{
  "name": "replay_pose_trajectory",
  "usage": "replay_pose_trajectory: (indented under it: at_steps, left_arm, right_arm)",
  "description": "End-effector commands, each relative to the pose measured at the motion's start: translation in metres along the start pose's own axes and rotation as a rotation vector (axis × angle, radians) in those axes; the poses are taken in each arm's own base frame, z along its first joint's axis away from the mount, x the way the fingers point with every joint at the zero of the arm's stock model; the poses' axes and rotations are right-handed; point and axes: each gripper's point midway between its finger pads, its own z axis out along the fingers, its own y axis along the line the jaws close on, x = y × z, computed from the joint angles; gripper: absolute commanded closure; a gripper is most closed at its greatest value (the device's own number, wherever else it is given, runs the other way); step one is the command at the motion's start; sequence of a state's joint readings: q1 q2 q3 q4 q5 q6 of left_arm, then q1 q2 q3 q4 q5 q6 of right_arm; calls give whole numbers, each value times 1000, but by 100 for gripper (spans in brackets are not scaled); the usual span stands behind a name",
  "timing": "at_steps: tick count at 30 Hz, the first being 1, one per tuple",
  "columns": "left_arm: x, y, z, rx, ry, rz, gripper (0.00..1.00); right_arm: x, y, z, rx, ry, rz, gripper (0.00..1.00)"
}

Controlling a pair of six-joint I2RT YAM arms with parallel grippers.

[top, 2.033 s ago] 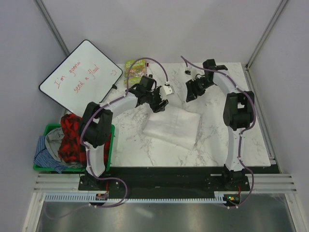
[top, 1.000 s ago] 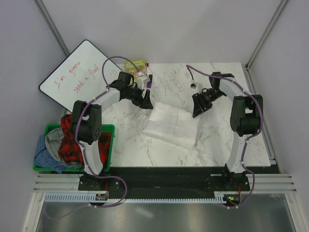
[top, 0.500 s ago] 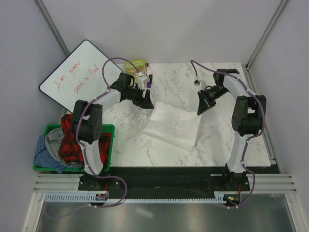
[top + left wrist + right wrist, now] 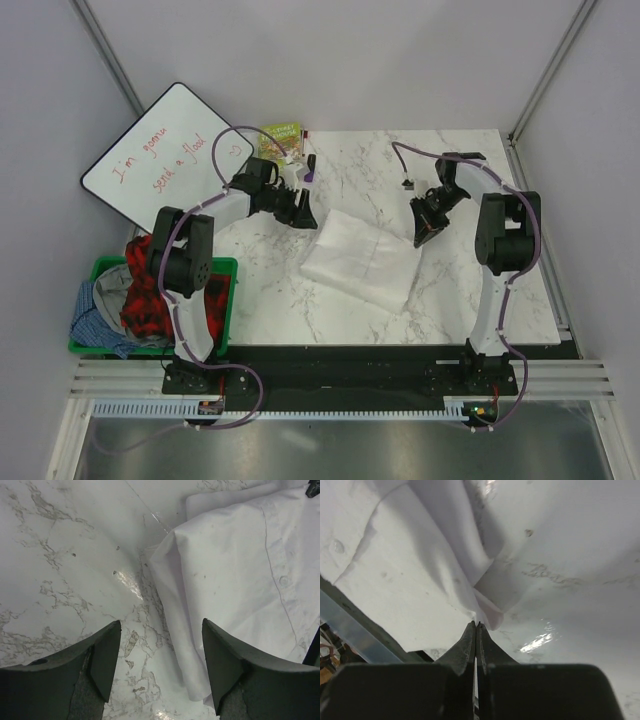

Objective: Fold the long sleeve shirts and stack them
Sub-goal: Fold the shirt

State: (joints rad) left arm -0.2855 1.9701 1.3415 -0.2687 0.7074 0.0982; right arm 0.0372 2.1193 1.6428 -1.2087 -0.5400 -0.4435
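Observation:
A white long sleeve shirt [image 4: 365, 258] lies folded into a rectangle in the middle of the marble table. My left gripper [image 4: 303, 210] hovers open at the shirt's far left corner. In the left wrist view the shirt [image 4: 240, 570] shows its button placket, and its folded left edge runs between the spread fingers of the left gripper [image 4: 161, 622], touching neither. My right gripper [image 4: 421, 238] is at the far right corner. In the right wrist view it [image 4: 476, 624] is shut, with the edge of the shirt [image 4: 420, 570] drawn up into its tips.
A green book [image 4: 283, 138] lies at the table's far left edge. A whiteboard [image 4: 170, 150] with red writing leans beyond it. A green bin [image 4: 100, 265] left of the table holds red plaid and blue clothes. Bare marble [image 4: 480, 290] lies right of the shirt.
The right gripper came down onto the shirt's far right corner and closed. The left gripper drew back slightly to the left and its jaws widened a little.

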Motion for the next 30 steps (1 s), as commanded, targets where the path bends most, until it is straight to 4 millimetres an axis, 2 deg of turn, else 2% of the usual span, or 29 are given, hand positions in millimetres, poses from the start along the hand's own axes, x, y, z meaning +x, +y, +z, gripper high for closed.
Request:
replay_pose_trajectory:
  at_steps: [1,2,4,5,6,9,10,12,13,14,16,17,19,21,22,23,24,25,26,27,29,30]
  left_arm:
    - [0,-9,-4,1,-48,-46,31]
    - [11,-11,-5,1,-38,-89,32]
    - [8,-18,-12,4,-64,-88,35]
    - [19,-22,-13,11,-53,-122,36]
    - [20,-24,-15,11,-58,-129,36]
    - [27,-33,-21,15,-64,-181,37]
    - [34,-36,-23,12,-56,-218,37]
    - [31,-44,-29,18,-84,-218,35]
    - [36,-48,-31,28,-82,-237,35]
    - [30,-54,-38,36,-108,-216,34]
    - [29,-60,-44,41,-128,-205,35]
    - [21,-67,-50,47,-151,-180,37]
    - [19,-73,-51,48,-150,-157,37]
    - [24,-76,-47,55,-121,-167,40]
    - [23,-76,-47,64,-116,-169,45]
    - [24,-76,-45,70,-110,-175,49]
    - [29,-73,-40,69,-89,-193,52]
    - [28,-74,-38,82,-86,-191,54]
    - [30,-73,-36,83,-77,-199,57]
    - [32,-74,-34,88,-62,-205,58]
    - [33,-78,-31,98,-45,-185,58]
    - [33,-86,-29,108,-37,-149,57]
  right_arm:
    - [-46,-34,8,142,-74,-37,100]
    - [-54,-34,10,159,-83,-58,100]
    - [-72,-38,9,197,-110,-95,100]
    - [-77,-35,10,197,-112,-107,100]
    - [-83,-32,8,194,-120,-116,100]
    - [-85,-24,-2,189,-134,-123,97]
    - [-83,-23,-7,183,-141,-122,81]
    - [-75,-14,-20,162,-157,-115,64]
    - [-72,-16,-28,156,-178,-89,40]
    - [-68,-9,-39,141,-200,-90,37]
    - [-62,-11,-55,125,-239,-67,36]
    - [-57,2,-59,91,-253,-67,36]
    - [-45,-5,-73,54,-290,-8,37]
    - [-28,6,-71,-30,-303,44,42]
    - [-22,6,-71,-57,-313,68,45]
    - [-11,9,-64,-87,-309,109,49]
    - [-9,14,-61,-128,-325,130,52]
    - [-3,12,-59,-146,-335,161,58]
    - [5,10,-49,-159,-334,185,61]
    - [7,11,-44,-178,-338,214,67]
    - [16,5,-30,-182,-342,247,74]
    - [18,3,-25,-186,-340,251,78]
